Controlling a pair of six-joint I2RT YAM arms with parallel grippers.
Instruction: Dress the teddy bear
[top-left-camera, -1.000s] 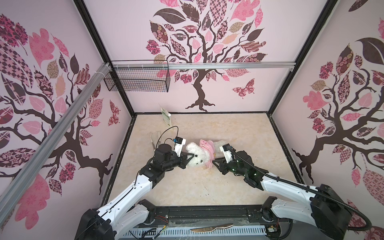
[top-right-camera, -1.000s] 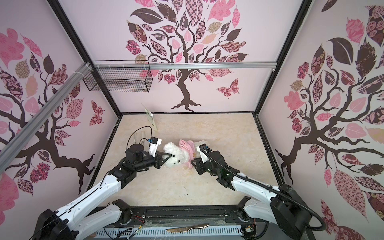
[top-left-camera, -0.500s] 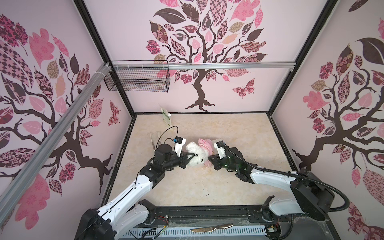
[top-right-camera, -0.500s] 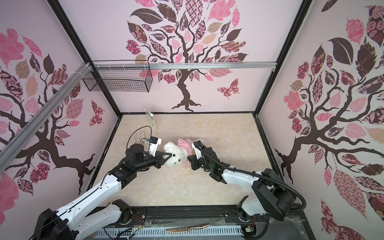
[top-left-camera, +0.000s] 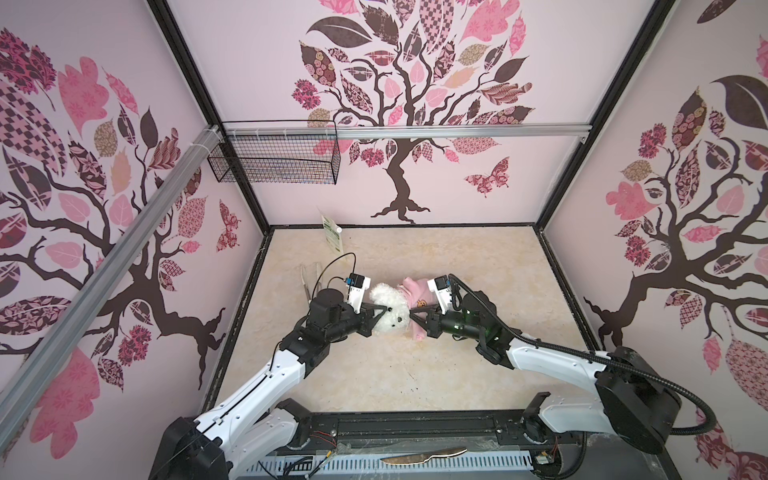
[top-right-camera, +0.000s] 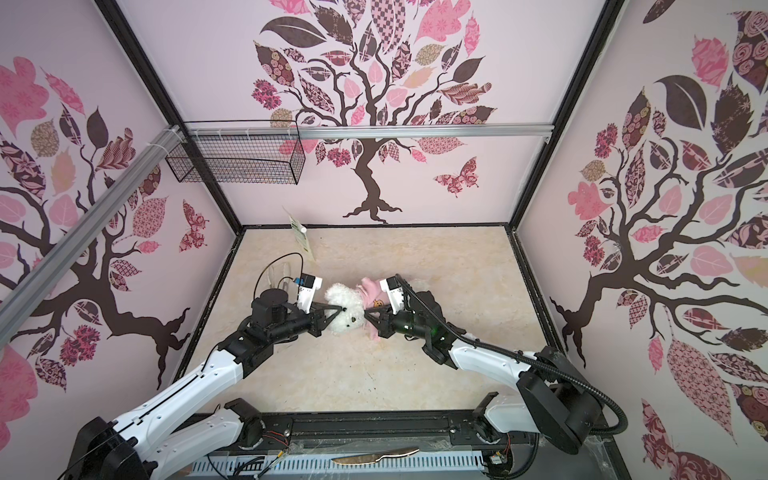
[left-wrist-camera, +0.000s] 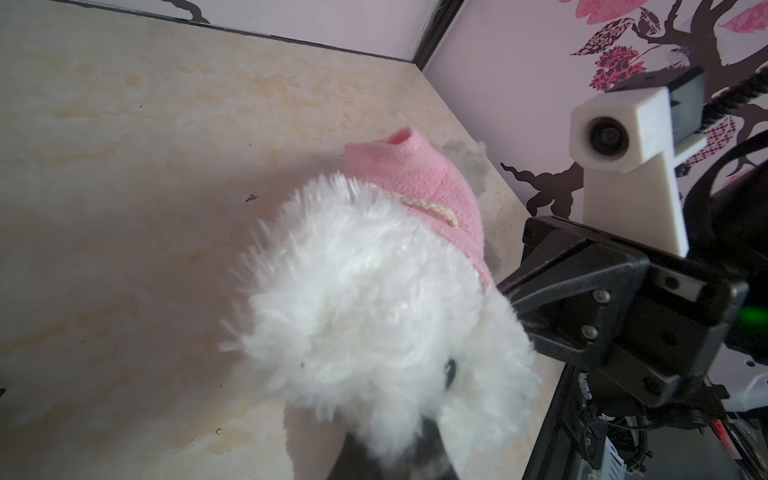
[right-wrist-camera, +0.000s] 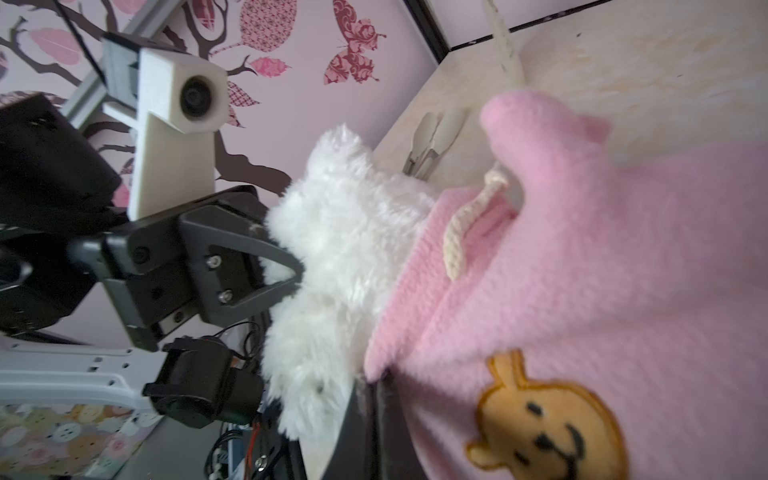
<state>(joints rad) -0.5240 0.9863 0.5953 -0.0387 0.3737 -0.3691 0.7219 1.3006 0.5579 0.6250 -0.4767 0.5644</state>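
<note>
The teddy bear (top-left-camera: 390, 318) is held up above mid-tabletop (top-left-camera: 415, 374) between the two arms. The pink hoodie (top-left-camera: 420, 291) appears to cover its body, and the head is bare. The left tool (top-left-camera: 380, 312) is closed on head fur. The right tool (top-left-camera: 412, 319) is closed on the hoodie's neck edge. The bear is judged light, soft and compressible. Fur pinches may slip, so an ear or a limb offers a firmer hold.

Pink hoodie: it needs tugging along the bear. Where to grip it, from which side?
Probably the hoodie's edge beside the teddy bear's head, from the right gripper's side: that thin lip lies exposed there, while the left gripper clamps the head.
</note>
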